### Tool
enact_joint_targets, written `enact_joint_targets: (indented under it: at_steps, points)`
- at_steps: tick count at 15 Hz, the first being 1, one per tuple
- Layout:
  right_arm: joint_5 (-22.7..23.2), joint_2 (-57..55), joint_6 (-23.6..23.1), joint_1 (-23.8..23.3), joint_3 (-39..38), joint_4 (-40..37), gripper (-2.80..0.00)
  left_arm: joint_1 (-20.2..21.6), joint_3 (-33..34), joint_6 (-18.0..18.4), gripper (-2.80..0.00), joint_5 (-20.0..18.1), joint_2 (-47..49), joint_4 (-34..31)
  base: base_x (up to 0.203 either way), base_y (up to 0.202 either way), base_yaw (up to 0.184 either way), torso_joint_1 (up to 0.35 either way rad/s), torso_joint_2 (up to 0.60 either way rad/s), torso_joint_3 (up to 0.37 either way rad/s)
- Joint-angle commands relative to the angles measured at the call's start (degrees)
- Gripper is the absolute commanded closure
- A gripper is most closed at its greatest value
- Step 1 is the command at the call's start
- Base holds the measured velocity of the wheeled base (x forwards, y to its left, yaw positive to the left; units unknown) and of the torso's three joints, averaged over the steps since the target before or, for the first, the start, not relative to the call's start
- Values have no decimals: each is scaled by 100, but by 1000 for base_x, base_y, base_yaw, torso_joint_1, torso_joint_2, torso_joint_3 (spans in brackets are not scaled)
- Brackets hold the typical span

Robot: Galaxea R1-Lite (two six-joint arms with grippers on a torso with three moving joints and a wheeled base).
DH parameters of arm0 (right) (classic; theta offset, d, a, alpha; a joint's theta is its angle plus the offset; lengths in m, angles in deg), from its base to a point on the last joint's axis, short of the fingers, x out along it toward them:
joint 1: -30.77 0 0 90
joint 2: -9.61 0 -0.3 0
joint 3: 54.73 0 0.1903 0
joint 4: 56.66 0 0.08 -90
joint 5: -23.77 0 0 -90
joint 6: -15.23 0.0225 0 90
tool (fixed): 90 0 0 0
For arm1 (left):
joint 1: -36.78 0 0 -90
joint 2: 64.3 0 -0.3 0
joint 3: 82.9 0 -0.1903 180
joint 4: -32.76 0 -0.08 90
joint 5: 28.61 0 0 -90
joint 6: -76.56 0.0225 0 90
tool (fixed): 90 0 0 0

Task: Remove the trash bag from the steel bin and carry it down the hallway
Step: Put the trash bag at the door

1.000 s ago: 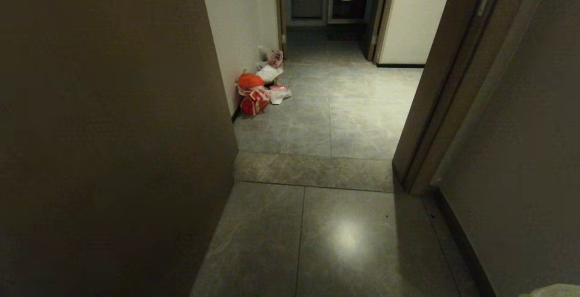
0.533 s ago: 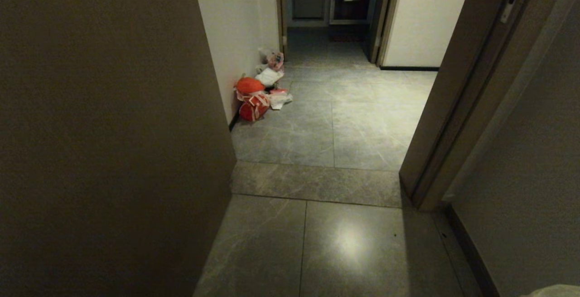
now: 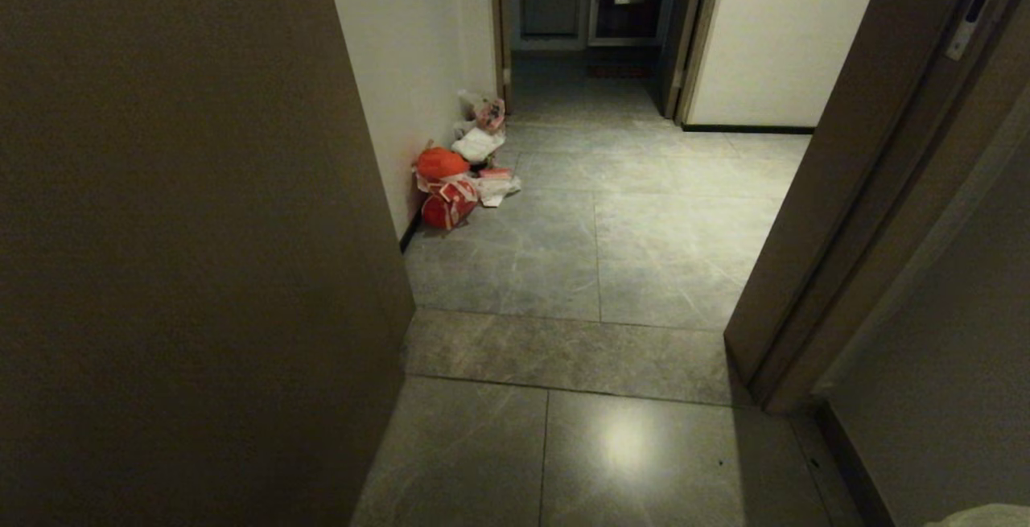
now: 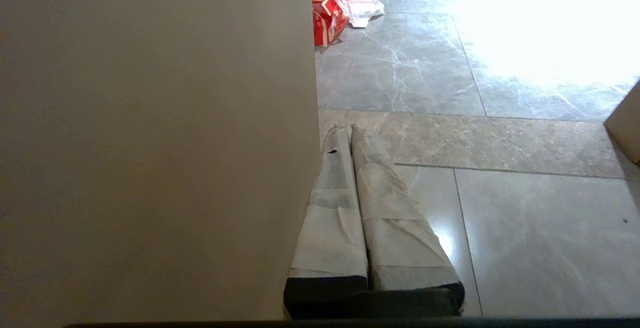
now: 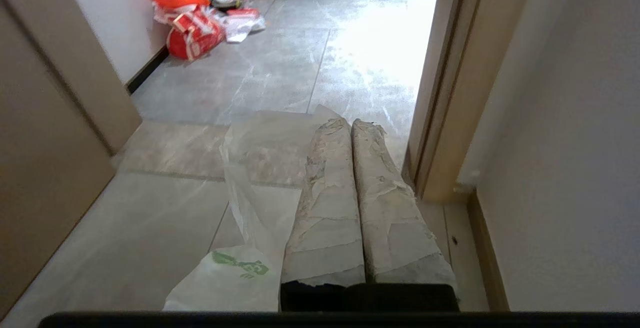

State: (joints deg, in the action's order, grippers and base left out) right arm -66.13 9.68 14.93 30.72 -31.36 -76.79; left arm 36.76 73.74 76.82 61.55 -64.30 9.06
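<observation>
Far left of the head view is a dark wall panel [image 3: 177, 253] that fills that side. Past its edge an off-white wall [image 3: 418, 68] runs back, and a pile of rubbish lies at its foot: an orange-red bag [image 3: 441, 163], a red-and-white printed bag [image 3: 447, 203] just in front of it, and white wrappers [image 3: 492, 186] beside them. The hallway [image 3: 628, 213] of grey marbled tiles opens through the middle. A darker stone threshold strip [image 3: 563, 354] crosses it between the near tiles and the far ones. On the right stands a brown door frame [image 3: 837, 213].

The left gripper [image 4: 345, 130] hangs close beside the wall panel, its taped fingers pressed together with nothing between them.

The right gripper [image 5: 352, 122] points at the floor near the door frame, its fingers pressed together. The trash bag [image 5: 240, 268], thin white plastic with green print, hangs along the fingers' side. The pinch point itself is hidden. A pale corner of it shows at the lower right edge of the head view. The steel bin is not visible.
</observation>
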Motion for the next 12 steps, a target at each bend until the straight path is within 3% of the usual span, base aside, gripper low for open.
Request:
enact_joint_targets:
  at_steps: [1, 9, 12]
  points:
    - [-1, 1, -5, -4, -141, 1, 0, 2, -3, 0, 0, 2, 8, -1, 192, 0, -1, 2, 2, 2]
    - [-1, 1, -5, -4, -141, 1, 0, 0, -7, 2, 0, 2, 6, -1, 194, 0, 0, 1, 3, 3]
    - [-1, 1, -5, -4, -141, 1, 0, 2, 0, -8, 0, 2, 1, -1, 88, 0, 0, -1, 1, -3]
